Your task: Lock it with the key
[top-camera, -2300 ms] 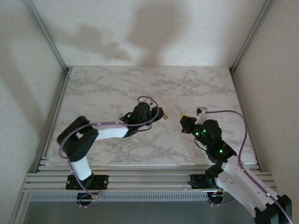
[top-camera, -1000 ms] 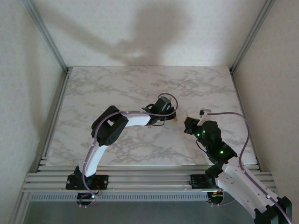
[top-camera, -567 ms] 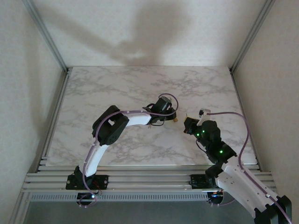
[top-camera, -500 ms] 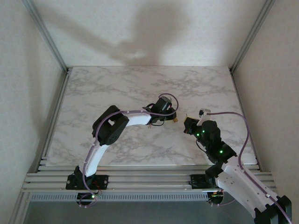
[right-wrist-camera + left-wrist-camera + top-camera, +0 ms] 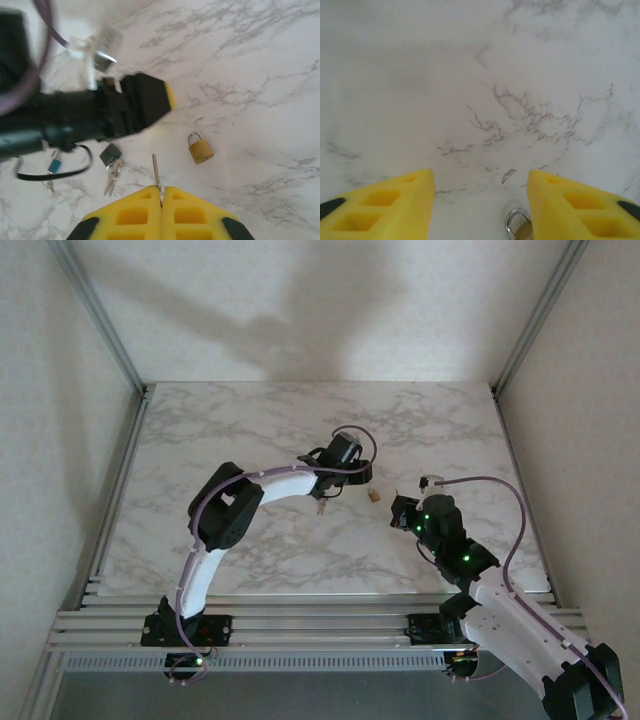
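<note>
The right pincer (image 5: 161,194) is gripping a slim key (image 5: 156,171) between closed fingers, near a brass padlock (image 5: 200,148) lying on the marble table (image 5: 260,75). The left pincer (image 5: 479,180) is hovering parted and empty beside the padlock.

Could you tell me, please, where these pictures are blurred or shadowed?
Right wrist view: the left arm is blurred, while the brass padlock is crisp. Left wrist view: the marble table looks soft, and the bottom edge cuts off the padlock. Top external view: broad soft shadows lie on the back wall.
</note>
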Motion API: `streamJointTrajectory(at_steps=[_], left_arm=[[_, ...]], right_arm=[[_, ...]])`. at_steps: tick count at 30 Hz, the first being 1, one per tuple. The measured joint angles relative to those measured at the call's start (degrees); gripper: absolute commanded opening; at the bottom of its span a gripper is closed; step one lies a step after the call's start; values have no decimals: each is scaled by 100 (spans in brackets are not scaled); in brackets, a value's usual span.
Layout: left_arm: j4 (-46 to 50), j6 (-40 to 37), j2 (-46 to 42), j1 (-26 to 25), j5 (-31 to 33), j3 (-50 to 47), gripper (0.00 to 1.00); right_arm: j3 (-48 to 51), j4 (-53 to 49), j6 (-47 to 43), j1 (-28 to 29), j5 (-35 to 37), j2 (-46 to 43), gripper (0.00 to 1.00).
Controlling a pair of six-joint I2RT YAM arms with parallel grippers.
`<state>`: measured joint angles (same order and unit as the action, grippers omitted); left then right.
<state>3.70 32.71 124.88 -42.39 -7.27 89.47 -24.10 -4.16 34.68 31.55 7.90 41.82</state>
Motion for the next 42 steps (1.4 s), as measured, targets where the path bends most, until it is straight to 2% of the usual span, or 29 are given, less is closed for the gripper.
streamJointTrajectory(at_steps=[10, 17, 18, 23, 30, 42], left_arm=[[402, -326, -2052, -168, 957, -315, 76], [-116, -415, -3692, -525, 1613, -2260, 93], [-205, -420, -3884, -531, 1670, -2555, 99], [-697, -452, -4806, -531, 2083, -3781, 100], [-1711, -496, -5737, -531, 2826, -5016, 99], [-2872, -568, -6662, -525, 4312, -6317, 100]], right_arm=[[-326, 2, -28, -146, -173, 841, 0], [-616, 9, -107, -326, -413, 1598, 0], [-662, 11, -109, -369, -476, 1735, 0], [-855, 48, -195, -527, -695, 2317, 0], [-1086, 50, -258, -658, -798, 2879, 0], [-1893, 37, -262, -776, -951, 4275, 0]])
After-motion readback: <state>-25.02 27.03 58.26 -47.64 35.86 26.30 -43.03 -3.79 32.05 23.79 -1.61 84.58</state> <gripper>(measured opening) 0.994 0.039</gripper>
